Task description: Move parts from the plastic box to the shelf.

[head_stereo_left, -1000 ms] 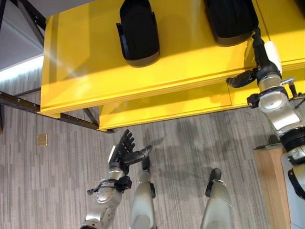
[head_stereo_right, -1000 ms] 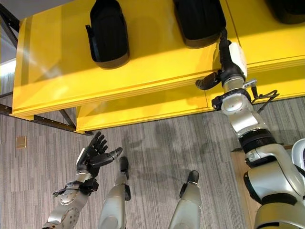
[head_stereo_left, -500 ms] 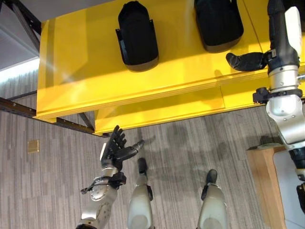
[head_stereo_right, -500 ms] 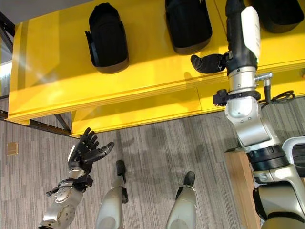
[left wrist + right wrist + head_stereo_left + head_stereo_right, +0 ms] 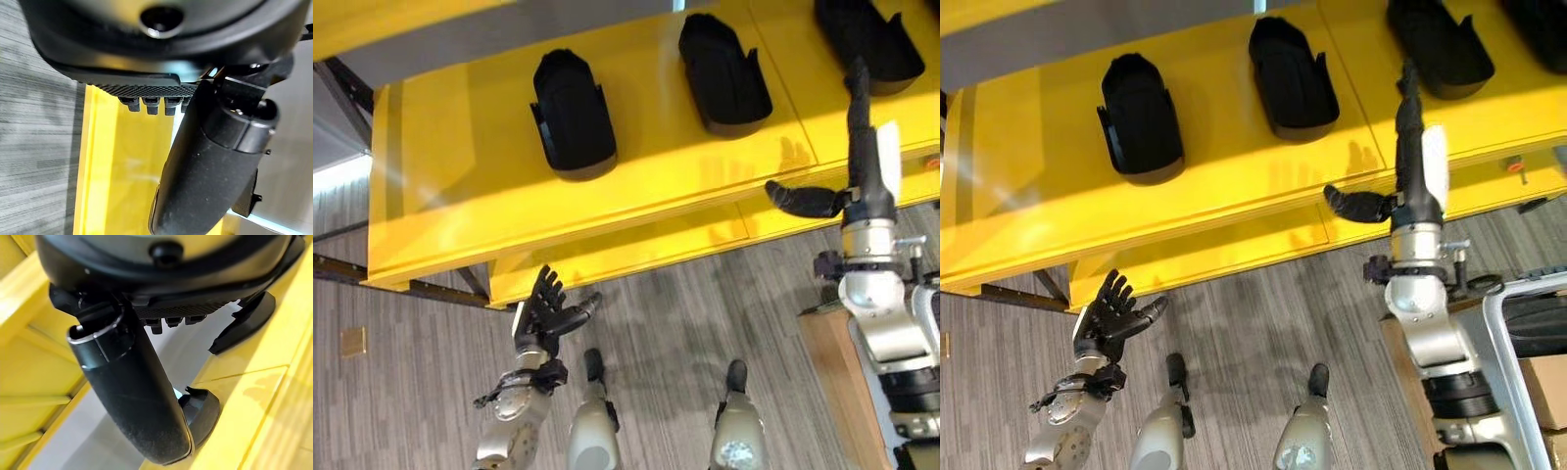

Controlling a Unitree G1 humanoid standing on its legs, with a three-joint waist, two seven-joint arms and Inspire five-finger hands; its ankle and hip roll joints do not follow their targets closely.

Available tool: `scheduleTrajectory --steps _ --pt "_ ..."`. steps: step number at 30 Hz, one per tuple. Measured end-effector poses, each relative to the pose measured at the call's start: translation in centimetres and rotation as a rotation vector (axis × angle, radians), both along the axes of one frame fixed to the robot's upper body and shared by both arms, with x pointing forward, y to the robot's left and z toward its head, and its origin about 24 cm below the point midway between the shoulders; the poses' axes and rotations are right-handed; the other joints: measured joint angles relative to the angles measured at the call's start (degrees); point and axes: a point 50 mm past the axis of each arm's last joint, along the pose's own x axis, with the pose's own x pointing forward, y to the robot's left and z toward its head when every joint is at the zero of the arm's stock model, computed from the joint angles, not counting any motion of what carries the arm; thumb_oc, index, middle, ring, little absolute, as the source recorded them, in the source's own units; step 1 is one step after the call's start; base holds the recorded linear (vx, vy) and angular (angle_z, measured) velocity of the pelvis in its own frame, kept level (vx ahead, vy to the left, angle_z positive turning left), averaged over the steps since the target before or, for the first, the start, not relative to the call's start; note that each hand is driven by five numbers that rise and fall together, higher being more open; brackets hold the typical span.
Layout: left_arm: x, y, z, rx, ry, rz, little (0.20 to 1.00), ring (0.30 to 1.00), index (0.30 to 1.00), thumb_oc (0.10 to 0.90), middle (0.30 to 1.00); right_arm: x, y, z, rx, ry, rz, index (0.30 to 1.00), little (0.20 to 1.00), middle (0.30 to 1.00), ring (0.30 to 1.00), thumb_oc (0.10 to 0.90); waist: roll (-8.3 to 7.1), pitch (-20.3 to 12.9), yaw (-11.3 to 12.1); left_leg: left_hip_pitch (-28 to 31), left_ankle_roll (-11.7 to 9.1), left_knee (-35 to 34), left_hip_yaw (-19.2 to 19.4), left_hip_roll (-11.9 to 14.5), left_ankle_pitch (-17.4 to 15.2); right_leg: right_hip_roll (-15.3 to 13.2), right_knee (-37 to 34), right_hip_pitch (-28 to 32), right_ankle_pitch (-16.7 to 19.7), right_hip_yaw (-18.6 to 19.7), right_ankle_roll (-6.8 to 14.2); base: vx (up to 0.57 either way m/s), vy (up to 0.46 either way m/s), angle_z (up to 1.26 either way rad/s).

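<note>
My right hand (image 5: 862, 147) is raised over the front of the yellow shelf (image 5: 450, 196), fingers straight and together, pointing toward the back of the shelf, with the thumb (image 5: 800, 199) stuck out sideways above the shelf's front edge. It holds nothing. In my right wrist view the thumb (image 5: 129, 396) stands out long and dark, the short fingertips (image 5: 173, 322) show in a row beside it, and nothing lies between them; two black parts sit on the yellow board past them.

Four black parts lie on the shelf's middle board in a row, well apart from each other: the left part (image 5: 572, 115), the middle part (image 5: 723, 73), the right part (image 5: 867, 39), which is cut by the picture's upper edge, and one more to its right. My right fingertips reach up near the right part's near end; whether they touch it I cannot tell.

My left hand (image 5: 544, 315) hangs low over the grey carpet (image 5: 401, 392), just in front of the shelf's lower board, fingers spread and relaxed, thumb out to the side, empty. My left wrist view shows its thumb (image 5: 210, 166) and fingertips against the yellow shelf edge.

At my right side stands a wooden block (image 5: 837, 372), and beside it in the right eye view a grey frame (image 5: 1518, 323).
</note>
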Motion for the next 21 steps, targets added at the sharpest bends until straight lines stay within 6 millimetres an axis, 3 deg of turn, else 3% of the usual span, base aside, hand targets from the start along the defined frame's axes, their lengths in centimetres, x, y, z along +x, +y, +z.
scheduleTrajectory --steps 3,8,21 --pt "-0.2 0.2 -0.2 0.027 0.007 0.004 1.000 1.000 1.000 0.900 1.000 -0.8 0.2 -2.7 0.037 0.087 0.018 1.000 1.000 1.000 1.000 0.900 -1.31 -2.66 -0.38 2.50 -1.10 -1.54 0.60 -0.05 0.05 0.19 -3.36 3.04 1.08 -0.22 0.02 0.05 0.049 -0.06" --pt "-0.9 0.4 -0.6 0.102 0.031 0.003 1.000 1.000 1.000 0.900 1.000 -2.5 0.3 -6.9 0.094 0.236 0.016 1.000 1.000 1.000 1.000 0.900 -1.29 -8.31 -0.42 4.46 -2.28 -2.40 1.14 -0.08 -0.26 0.33 -6.06 5.72 1.62 -0.61 0.30 0.04 0.040 -0.02" --pt "-0.3 0.0 -0.1 0.299 0.025 -0.027 1.000 1.000 1.000 0.900 1.000 -2.5 0.7 -9.3 0.163 0.331 0.027 1.000 1.000 1.000 1.000 0.900 -1.10 -11.28 -2.23 6.32 -2.36 -2.44 1.62 0.08 -0.33 0.56 -7.73 7.58 2.54 0.03 0.03 0.03 0.003 -0.03"
